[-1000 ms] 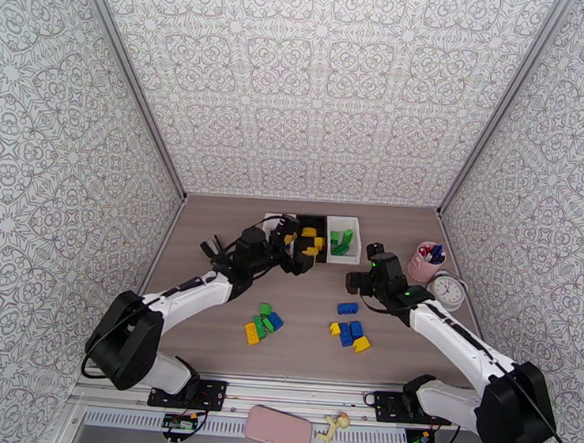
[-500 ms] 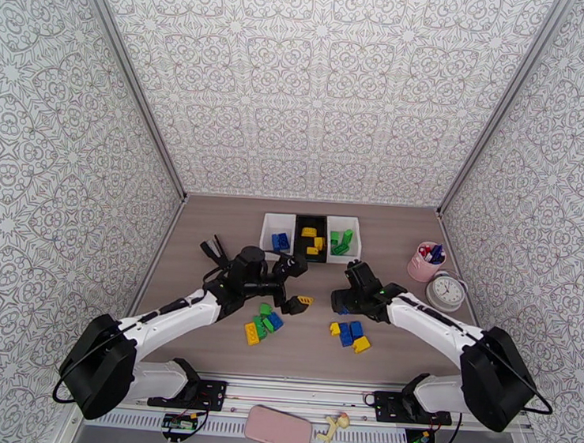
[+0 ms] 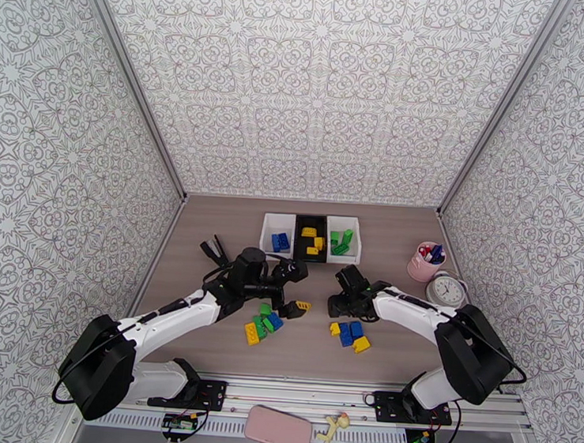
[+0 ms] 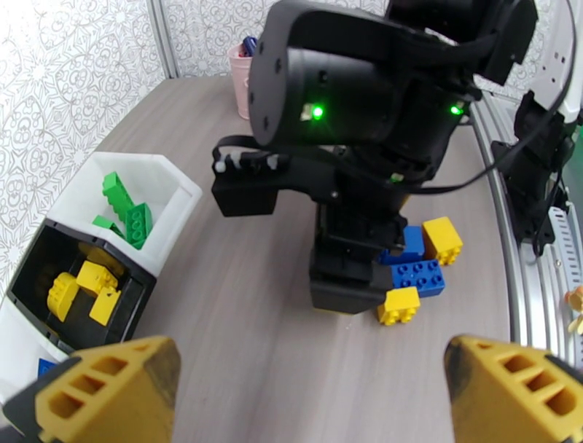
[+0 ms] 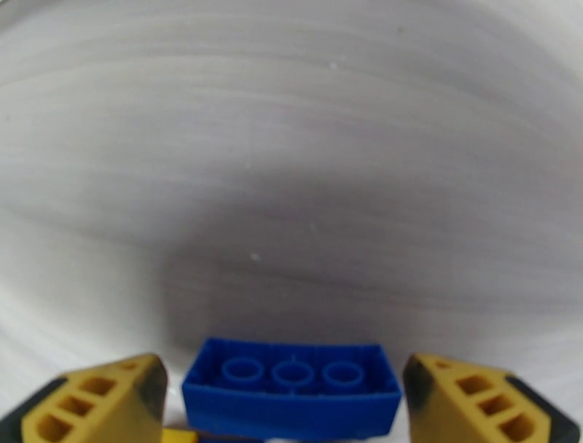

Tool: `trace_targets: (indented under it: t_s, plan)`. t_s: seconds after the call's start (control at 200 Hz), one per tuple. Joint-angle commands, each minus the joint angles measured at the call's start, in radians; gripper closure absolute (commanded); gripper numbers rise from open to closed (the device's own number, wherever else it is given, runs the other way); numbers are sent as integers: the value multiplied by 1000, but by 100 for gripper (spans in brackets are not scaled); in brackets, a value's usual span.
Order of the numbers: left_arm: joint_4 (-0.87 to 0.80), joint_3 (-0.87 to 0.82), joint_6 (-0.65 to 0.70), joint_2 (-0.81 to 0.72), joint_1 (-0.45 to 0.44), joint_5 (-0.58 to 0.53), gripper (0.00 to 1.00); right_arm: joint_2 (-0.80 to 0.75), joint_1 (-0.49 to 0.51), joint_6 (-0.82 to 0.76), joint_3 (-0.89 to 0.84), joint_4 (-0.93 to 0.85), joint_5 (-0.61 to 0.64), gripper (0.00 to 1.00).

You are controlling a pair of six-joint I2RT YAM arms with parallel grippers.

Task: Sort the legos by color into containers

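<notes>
A blue lego brick point(image 5: 291, 390) lies on the bench point(image 5: 291, 146) between the right gripper's point(image 5: 284, 397) parted fingers, a gap either side; that wrist points straight down. The left gripper point(image 4: 310, 386), spread wide, hovers on its outstretched arm

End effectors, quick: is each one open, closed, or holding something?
Left end effector: open, empty.
Right end effector: open, straddling a blue lego, not gripping it.

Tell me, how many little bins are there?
3, joined in a row: the left white bin, the black bin in the middle, and the right white bin. None looks hidden.
</notes>
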Motion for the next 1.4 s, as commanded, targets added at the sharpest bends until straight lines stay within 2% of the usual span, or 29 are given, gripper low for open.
trace_targets:
  t_s: [0.0,0.32,0.545,0.72,0.93,1.12,1.396]
  plan:
    - [-24,-5,15,2,-7,21,0,16,4,-11,33,-13,-12,21]
    - [-51,-6,15,-20,0,14,0,11,4,-24,56,-26,-4,42]
    - [-57,-45,-4,-69,24,-8,1,8,4,-87,119,4,-3,45]
    - [-121,-102,-34,-195,39,-73,0,32,3,-150,210,65,-11,45]
    - [-140,-209,-140,-386,56,-226,0,139,12,-218,398,174,-3,45]
    - [-189,-249,-200,-521,71,-334,0,308,31,-296,640,187,-3,46]
    - [-157,-298,-232,-570,74,-443,0,582,38,-388,990,185,2,46]
